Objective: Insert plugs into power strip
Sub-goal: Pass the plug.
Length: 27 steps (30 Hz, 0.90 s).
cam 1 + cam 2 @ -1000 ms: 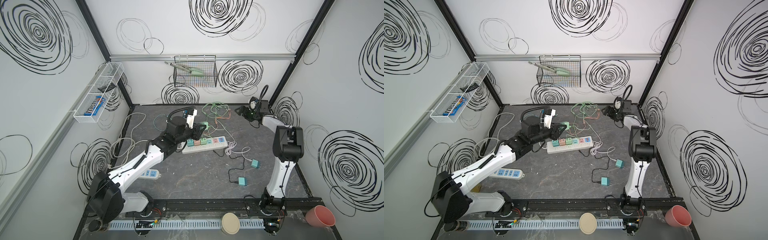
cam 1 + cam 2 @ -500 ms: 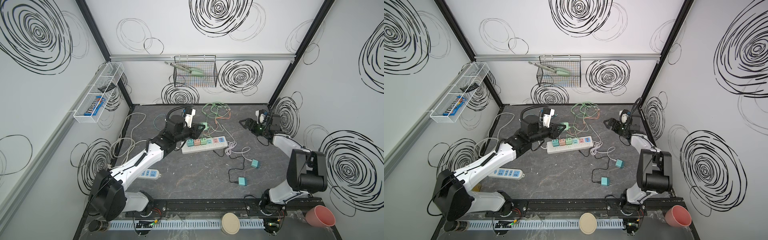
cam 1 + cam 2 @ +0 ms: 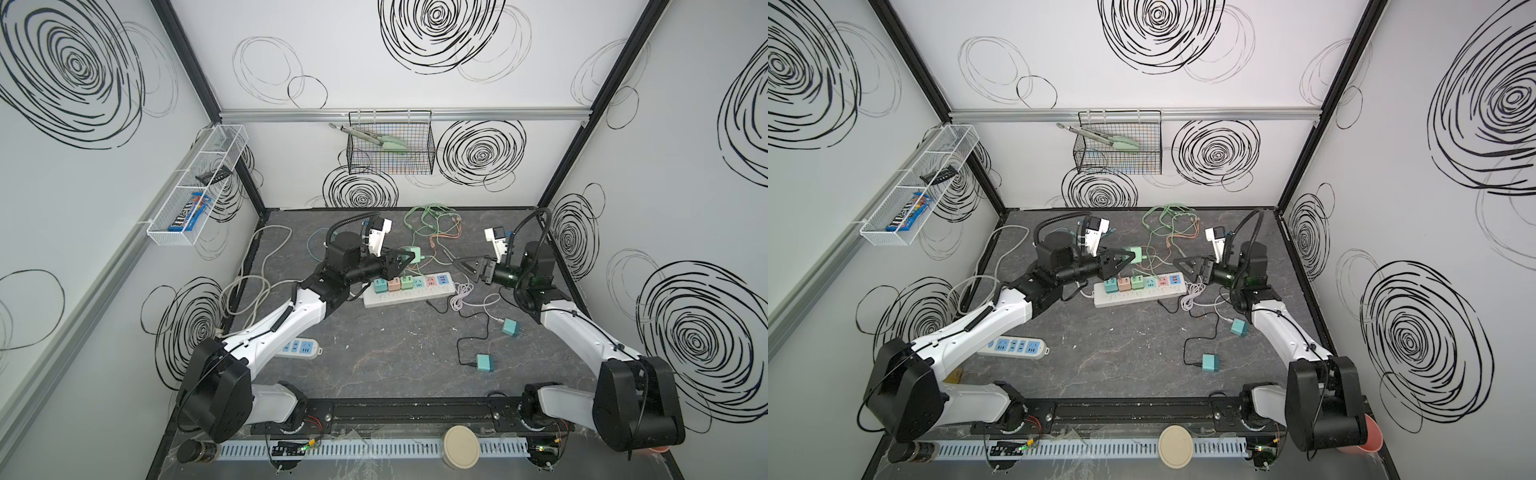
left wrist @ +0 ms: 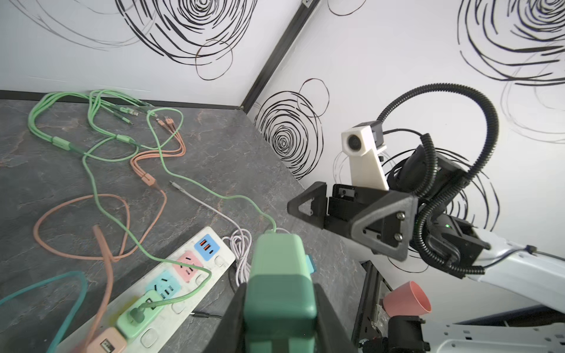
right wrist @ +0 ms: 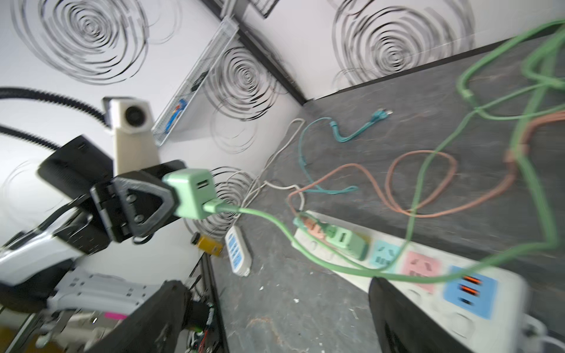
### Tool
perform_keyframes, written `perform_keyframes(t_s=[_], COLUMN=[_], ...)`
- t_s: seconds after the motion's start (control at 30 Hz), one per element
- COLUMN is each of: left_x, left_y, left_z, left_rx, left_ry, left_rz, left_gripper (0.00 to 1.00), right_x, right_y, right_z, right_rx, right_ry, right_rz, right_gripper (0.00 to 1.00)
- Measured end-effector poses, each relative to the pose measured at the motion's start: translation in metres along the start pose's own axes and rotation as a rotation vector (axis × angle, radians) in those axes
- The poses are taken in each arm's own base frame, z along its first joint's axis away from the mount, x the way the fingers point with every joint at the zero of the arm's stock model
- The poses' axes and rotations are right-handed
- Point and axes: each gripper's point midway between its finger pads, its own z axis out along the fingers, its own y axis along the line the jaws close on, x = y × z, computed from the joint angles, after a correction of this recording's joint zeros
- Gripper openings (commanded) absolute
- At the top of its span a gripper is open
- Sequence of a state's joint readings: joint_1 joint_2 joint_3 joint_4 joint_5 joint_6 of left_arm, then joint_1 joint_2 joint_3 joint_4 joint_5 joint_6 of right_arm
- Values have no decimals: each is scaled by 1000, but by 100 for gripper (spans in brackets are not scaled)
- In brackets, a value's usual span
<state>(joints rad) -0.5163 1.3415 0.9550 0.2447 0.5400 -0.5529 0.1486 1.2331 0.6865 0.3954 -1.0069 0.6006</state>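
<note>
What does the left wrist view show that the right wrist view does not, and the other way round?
Only the left wrist view: the pink cup and the whole right hand, open and empty.
Only the right wrist view: the small strip and the wall shelf.
Both: the mint plug gripped in the left hand, the long strip with a plugged mint plug in it, the green cables and the orange cables.
</note>
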Motion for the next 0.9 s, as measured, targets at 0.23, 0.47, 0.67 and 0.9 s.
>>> perform_keyframes(t_s=[0.23, 0.47, 0.67, 0.9], left_x=[-12, -14, -10, -3], left_y=[-8, -19, -30, -27], left_z=[-9, -19, -22, -18], left_rx=[99, 214, 288, 303], left_ry=[-41, -51, -35, -7], left_rz=[-28, -33, -17, -24], left_gripper=[0, 0, 0, 0], right_x=[6, 19, 14, 7], right_y=[34, 38, 41, 71], right_z=[19, 40, 53, 61], right_rx=[-134, -187, -219, -316], right_ry=[90, 156, 168, 180], right_rz=[-47, -21, -14, -114], right_gripper=[91, 87, 77, 72])
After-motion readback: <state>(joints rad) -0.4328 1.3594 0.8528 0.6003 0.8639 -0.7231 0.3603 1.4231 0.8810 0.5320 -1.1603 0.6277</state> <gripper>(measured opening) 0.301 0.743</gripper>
